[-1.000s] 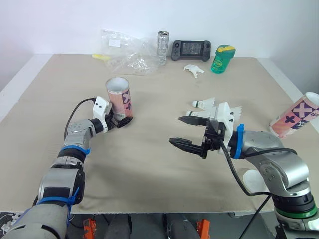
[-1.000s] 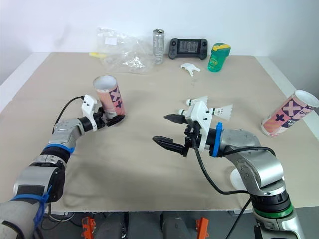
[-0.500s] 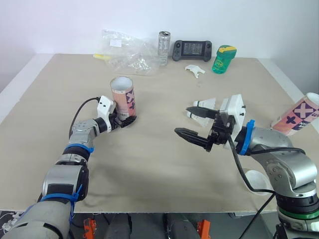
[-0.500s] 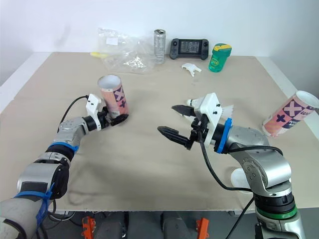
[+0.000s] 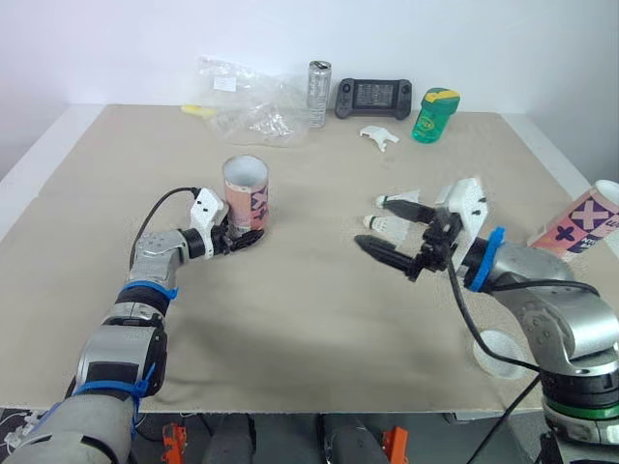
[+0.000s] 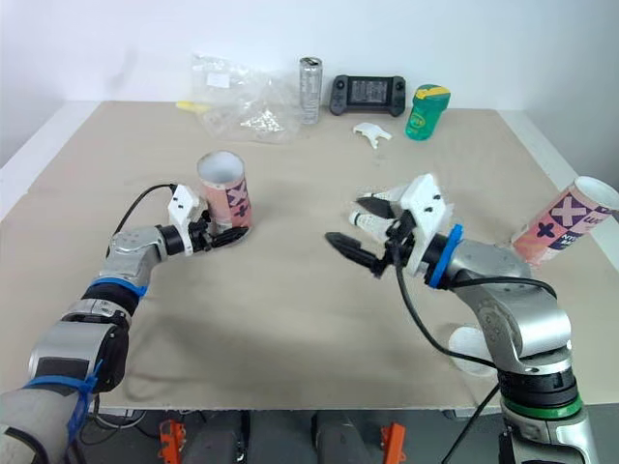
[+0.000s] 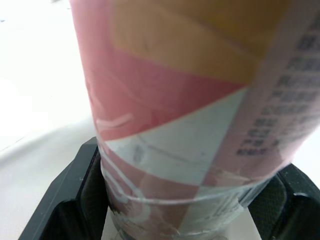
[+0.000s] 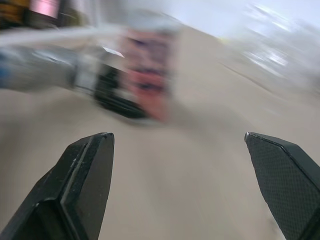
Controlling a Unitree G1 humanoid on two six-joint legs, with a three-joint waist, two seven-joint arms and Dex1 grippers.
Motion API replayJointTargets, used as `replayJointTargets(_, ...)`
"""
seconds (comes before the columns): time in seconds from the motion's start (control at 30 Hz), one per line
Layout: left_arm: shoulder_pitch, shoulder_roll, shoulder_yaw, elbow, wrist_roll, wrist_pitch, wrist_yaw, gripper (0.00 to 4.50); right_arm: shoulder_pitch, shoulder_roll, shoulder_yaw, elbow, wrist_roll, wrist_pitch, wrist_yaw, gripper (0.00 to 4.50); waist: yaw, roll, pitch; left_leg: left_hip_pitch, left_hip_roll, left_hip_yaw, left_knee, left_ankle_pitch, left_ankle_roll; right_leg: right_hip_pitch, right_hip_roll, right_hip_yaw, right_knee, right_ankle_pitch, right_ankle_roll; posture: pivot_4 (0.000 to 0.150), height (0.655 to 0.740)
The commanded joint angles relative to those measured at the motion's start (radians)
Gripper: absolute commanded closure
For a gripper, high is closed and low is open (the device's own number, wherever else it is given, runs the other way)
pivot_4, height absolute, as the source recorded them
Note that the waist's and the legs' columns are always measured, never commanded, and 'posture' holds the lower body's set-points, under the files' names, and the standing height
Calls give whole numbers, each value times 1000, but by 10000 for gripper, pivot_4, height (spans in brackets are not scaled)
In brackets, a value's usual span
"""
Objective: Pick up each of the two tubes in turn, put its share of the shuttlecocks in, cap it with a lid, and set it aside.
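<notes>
Left gripper (image 5: 239, 239) clamping base of pink tube (image 5: 248, 192), tube standing upright left of centre on table (image 5: 290, 329). Right gripper (image 5: 383, 227) hovering, fingers spread wide, holding nothing, just beside two shuttlecocks (image 5: 395, 201). Second tube (image 5: 578, 222) standing upright at right edge.

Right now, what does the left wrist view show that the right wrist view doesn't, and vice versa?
Left wrist view: a close look at the pink and white cardboard tube, its small print and lower wall, with the black left fingers pressed against both sides.
Right wrist view: the black right fingers spread wide with nothing between them, over the bare beige table.
Shared: that same tube, standing upright in the grip of the left fingers; in the right wrist view it sits far off and blurred.
</notes>
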Motion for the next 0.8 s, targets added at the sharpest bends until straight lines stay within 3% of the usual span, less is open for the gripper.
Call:
replayJointTargets(0.03,49,80,-85,-250,6,41,-214,12494,52,-26,-83,39,-17,-25,-9,0,0,0,0,0,0,0,0,0,0,0,0,0,0,0,-2,1500,7236)
replayJointTargets(0.27,102,260,-190,-584,-13,218,-491,12494,45,13,-17,205,-89,-64,-5,0,-6,0,0,2,1,0,-1,0,1,0,1,0,1,-1,-2,1500,7236)
replayJointTargets(0.47,83,389,-313,-597,-7,162,-539,12494,-106,87,82,458,-173,-134,23,0,-10,2,0,3,2,1,-1,4,7,0,2,0,2,3,0,1500,7236)
replayJointTargets(0.67,71,430,-368,-528,-11,95,-539,12494,-251,159,128,699,-239,-220,44,0,-10,2,0,2,2,1,0,5,8,-1,1,0,2,4,0,1500,7236)
replayJointTargets(0.8,81,435,-375,-518,-26,85,-539,12869,-304,189,120,802,-249,-249,57,13168,-9,2,0,2,2,1,-1,5,8,-1,2,0,2,2,-1,1500,7236)
